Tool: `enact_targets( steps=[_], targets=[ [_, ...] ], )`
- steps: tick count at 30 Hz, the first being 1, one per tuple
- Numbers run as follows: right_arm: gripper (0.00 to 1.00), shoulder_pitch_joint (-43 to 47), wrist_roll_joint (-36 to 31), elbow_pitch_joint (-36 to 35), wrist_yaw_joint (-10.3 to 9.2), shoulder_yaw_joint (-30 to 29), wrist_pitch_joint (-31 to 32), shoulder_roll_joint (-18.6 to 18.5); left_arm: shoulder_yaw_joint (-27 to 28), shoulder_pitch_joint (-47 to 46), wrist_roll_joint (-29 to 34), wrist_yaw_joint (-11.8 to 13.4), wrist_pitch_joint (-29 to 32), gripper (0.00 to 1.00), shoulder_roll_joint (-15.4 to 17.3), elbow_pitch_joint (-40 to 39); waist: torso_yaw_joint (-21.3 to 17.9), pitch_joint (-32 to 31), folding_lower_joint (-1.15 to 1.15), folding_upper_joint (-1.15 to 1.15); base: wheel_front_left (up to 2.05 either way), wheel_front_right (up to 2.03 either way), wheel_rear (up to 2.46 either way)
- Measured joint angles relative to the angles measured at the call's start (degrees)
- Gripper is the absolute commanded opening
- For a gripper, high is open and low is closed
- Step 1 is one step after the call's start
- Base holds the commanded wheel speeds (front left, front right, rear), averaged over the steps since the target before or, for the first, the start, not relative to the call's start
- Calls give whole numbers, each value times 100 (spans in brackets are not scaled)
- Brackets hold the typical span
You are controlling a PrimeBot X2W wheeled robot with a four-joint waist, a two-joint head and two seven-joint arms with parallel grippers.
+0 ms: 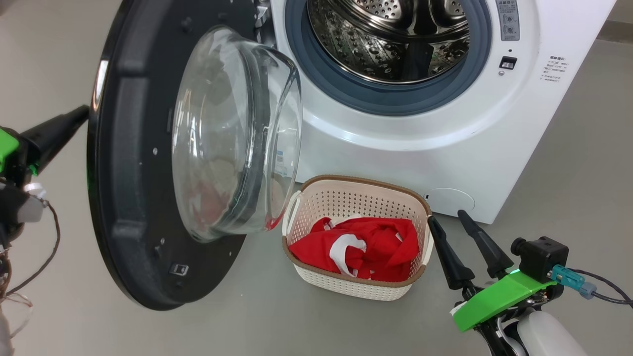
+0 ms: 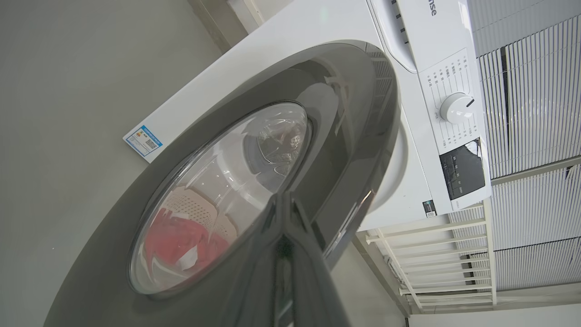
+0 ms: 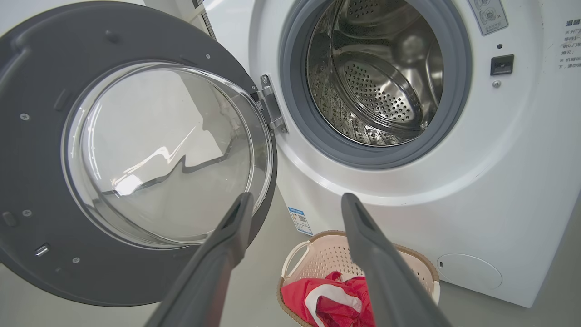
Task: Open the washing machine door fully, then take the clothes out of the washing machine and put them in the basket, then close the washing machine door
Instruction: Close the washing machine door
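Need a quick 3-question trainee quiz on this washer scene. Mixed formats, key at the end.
1. True or false: the red clothes lie in the basket.
2. The steel drum holds: A) clothes B) nothing visible C) the basket.
3. Which arm's jaws are shut, tips near the rim of the open washing machine door?

Key: 1 true; 2 B; 3 the left arm's jaws.

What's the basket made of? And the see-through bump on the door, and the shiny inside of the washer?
Basket: looks like cream plastic, matte, moulded with neat rows of tiny holes.
Door window: probably clear glass. It is thick and glossy, with bright reflections, and you can see through it.
Drum: shiny metal, likely steel. It is mirror-like and punched all over with small holes.
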Motion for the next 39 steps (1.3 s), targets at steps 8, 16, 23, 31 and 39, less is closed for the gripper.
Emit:
enact_targets(
  steps=[8, 16, 23, 31, 39],
  targets=[
    [100, 1, 0, -3, 0, -20, 0, 1, 34, 75, 119, -101, -159, 28, 164, 3, 26, -5, 0, 0, 0, 0, 0],
    [100, 3, 0, -14, 0, -35, 0, 19, -3, 357, 544, -527, -550, 100, 387, -92, 62, -11, 0, 0, 0, 0, 0],
    [100, 8, 0, -31, 0, -56, 0, 29, 62, 793, 870, -743, -1129, 100, 475, -319, 96, -16, 0, 0, 0, 0, 0],
    [100, 9, 0, -66, 0, -69, 0, 24, 230, 1440, 1081, -1159, -1750, 100, 469, -614, 131, -1, 0, 0, 0, 0, 0],
    [100, 10, 0, -88, 0, -104, 0, -12, 403, 2254, 1461, -1486, -2585, 100, 410, -927, 128, 54, 0, 0, 0, 0, 0]
  ],
)
